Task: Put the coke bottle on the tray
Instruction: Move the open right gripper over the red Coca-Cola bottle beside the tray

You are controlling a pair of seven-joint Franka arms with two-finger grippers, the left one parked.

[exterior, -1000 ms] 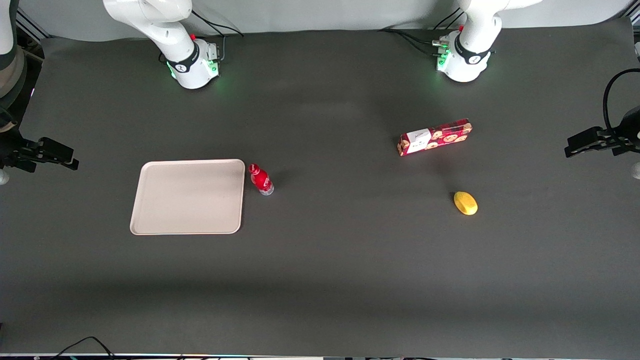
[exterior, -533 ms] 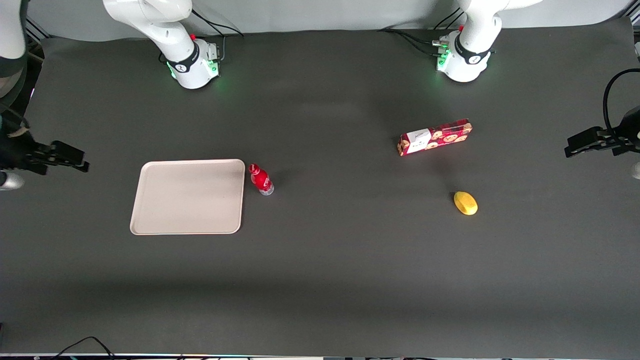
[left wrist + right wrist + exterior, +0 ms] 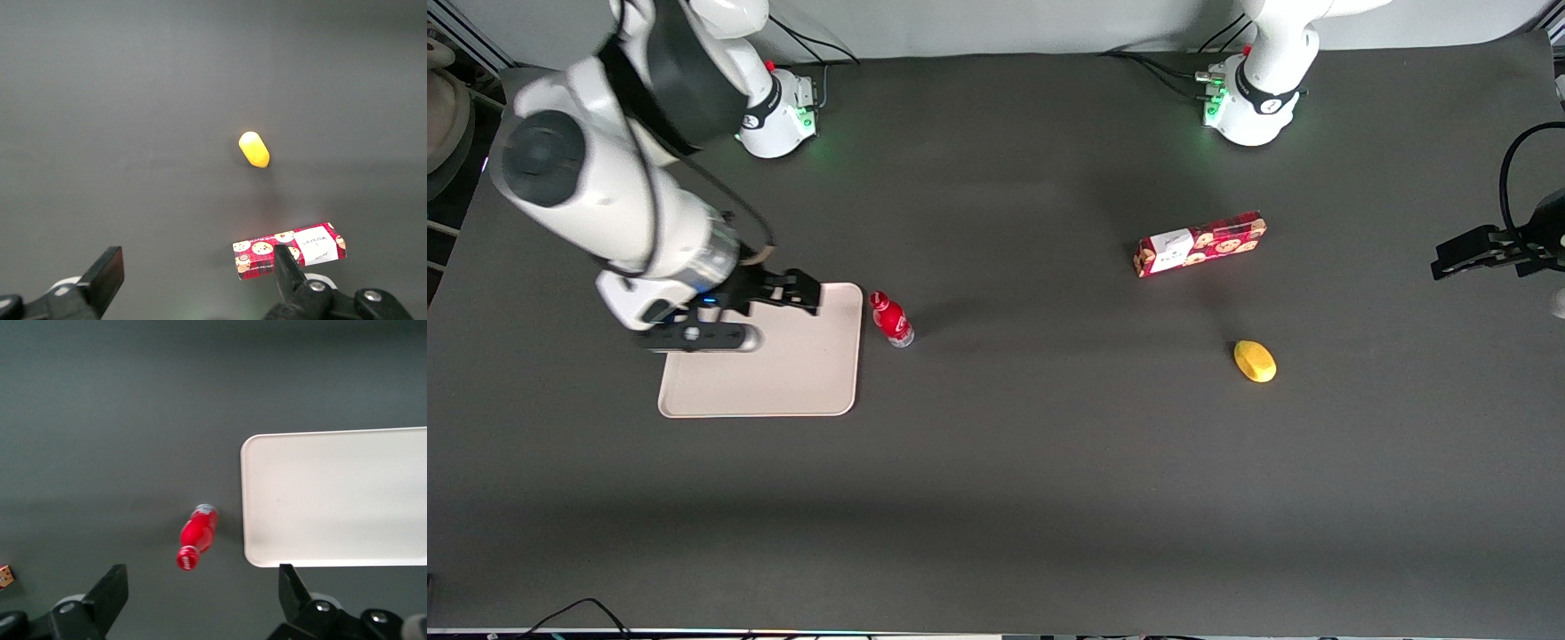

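Observation:
The coke bottle (image 3: 891,319), small and red with a red cap, stands upright on the table right beside the short edge of the beige tray (image 3: 783,373). My right gripper (image 3: 815,294) hangs above the tray's corner nearest the bottle, a short way from it, with its fingers wide open and empty. In the right wrist view the bottle (image 3: 198,537) stands between the tray (image 3: 333,493) and bare table, and the gripper (image 3: 203,577) is apart from it, with the cap showing between the two fingers.
A long red cookie box (image 3: 1199,243) and a yellow rounded object (image 3: 1255,361) lie toward the parked arm's end of the table; both show in the left wrist view, the box (image 3: 255,252) and the yellow object (image 3: 254,149). The table is dark grey.
The right arm has swung in from the working arm's end of the table, over the tray and toward the bottle. The bottle and tray have not moved.

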